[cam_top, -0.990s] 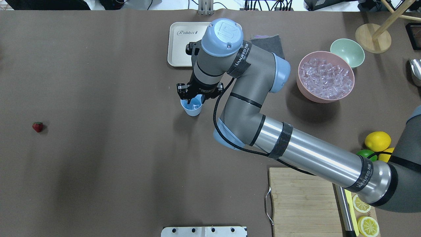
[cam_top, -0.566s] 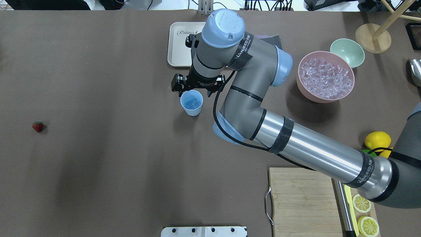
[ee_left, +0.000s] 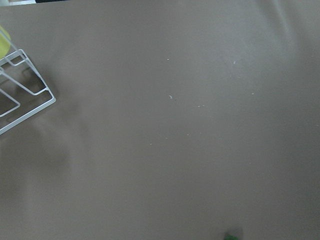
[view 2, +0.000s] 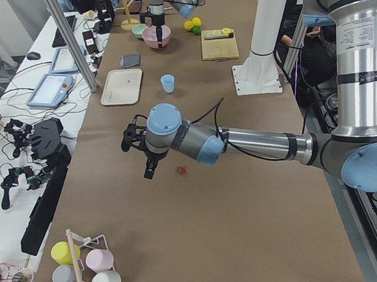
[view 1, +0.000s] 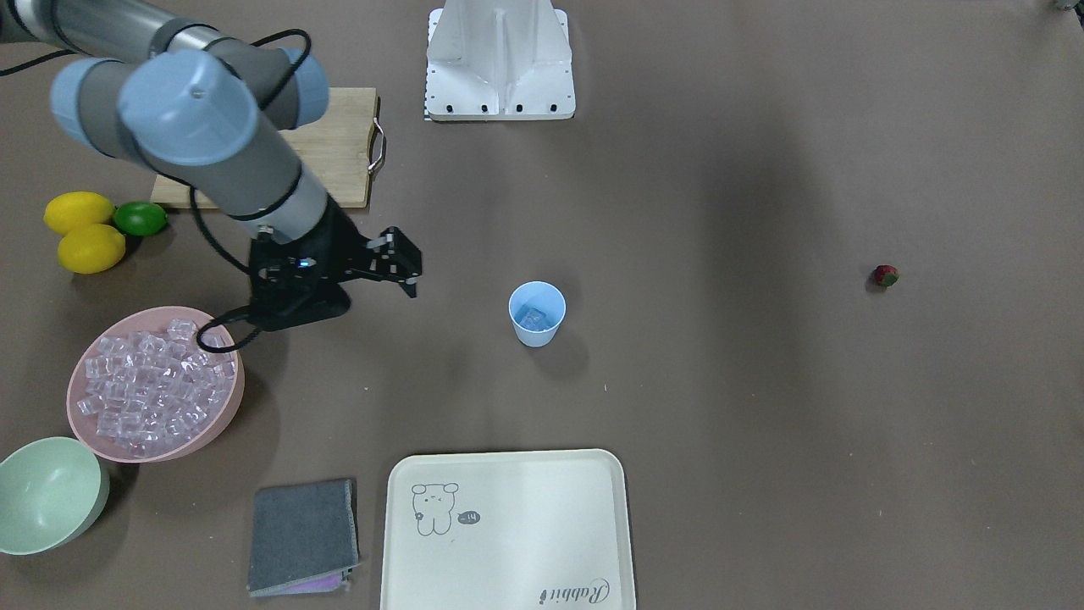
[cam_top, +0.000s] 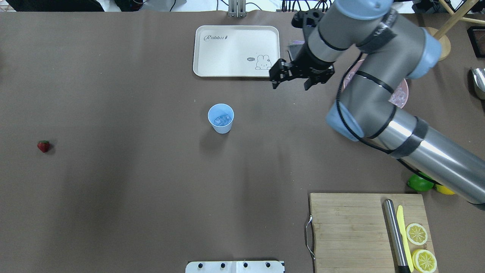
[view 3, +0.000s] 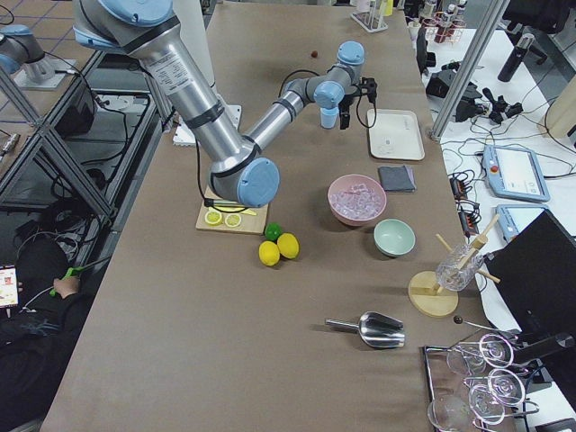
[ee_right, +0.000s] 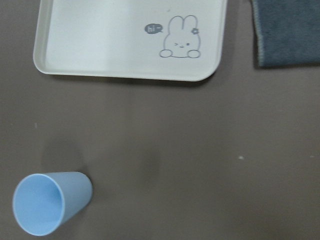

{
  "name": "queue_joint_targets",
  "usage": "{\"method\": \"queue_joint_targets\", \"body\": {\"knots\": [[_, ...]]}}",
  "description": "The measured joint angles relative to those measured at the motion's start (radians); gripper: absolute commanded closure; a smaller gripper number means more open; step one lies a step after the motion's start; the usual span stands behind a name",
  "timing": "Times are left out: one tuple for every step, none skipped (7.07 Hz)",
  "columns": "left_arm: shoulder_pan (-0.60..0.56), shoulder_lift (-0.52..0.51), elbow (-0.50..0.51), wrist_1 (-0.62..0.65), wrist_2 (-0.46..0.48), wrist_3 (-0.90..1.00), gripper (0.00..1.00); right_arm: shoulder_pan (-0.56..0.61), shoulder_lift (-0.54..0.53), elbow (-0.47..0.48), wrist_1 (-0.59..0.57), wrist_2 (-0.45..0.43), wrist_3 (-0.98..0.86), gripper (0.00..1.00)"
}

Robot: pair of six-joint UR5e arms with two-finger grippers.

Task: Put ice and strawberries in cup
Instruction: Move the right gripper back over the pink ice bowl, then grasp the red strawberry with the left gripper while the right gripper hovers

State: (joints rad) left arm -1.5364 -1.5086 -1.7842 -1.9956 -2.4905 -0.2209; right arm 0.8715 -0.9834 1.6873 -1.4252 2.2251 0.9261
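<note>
Light-blue tapered plastic cup (cam_top: 221,118), smooth plain sides, round rim: stands upright and alone near the middle of the matte brown tabletop (cam_top: 132,189). Clear glassy ice cubes (cam_top: 222,120) lie in its bottom; I cannot count them.

Small red strawberry (cam_top: 43,146) with a green leafy top: on the tabletop far out on the robot's left, well apart from the cup.

Right tool (cam_top: 290,86): black metal, fingers spread wide, nothing between them. It hangs above the tabletop just off the tray's corner, well apart from the cup.

Left tool (view 2: 148,170): seen only in the left side view, near the strawberry. I cannot tell how far open it is.

Round pink bowl (view 1: 224,415): heaped with more clear cubes (view 1: 152,381) of faint pinkish sheen.

Cream rectangular tray (cam_top: 227,53), rounded corners, raised lip: script "Rabbit" in one corner, and in the opposite corner a line-drawn rabbit with a speech bubble (ee_right: 155,28) reading "hi~".

Folded grey cloth (view 1: 303,534), woven and fuzzy: beside the tray.
</note>
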Motion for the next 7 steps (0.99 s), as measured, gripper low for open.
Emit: {"method": "queue_joint_targets", "body": {"knots": [[0.022,0.019,0.010,-0.073,-0.012,-0.032,0.02,0.049,-0.079,0.051,0.002,0.026,-0.060,0.01],[0.059,0.036,0.020,-0.140,-0.013,-0.131,0.02,0.085,-0.135,0.085,0.006,0.040,-0.098,0.01],[0.110,0.050,0.025,-0.235,0.007,-0.285,0.02,0.111,-0.175,0.106,0.010,0.045,-0.124,0.01],[0.188,0.071,0.029,-0.353,0.086,-0.426,0.02,0.130,-0.207,0.117,0.013,0.046,-0.151,0.01],[0.299,0.091,0.031,-0.442,0.213,-0.522,0.02,0.145,-0.228,0.119,0.013,0.047,-0.177,0.01],[0.412,0.099,0.032,-0.481,0.332,-0.585,0.02,0.156,-0.238,0.118,0.013,0.047,-0.192,0.01],[0.513,0.101,0.035,-0.494,0.429,-0.640,0.02,0.162,-0.245,0.118,0.014,0.047,-0.199,0.01]]}}
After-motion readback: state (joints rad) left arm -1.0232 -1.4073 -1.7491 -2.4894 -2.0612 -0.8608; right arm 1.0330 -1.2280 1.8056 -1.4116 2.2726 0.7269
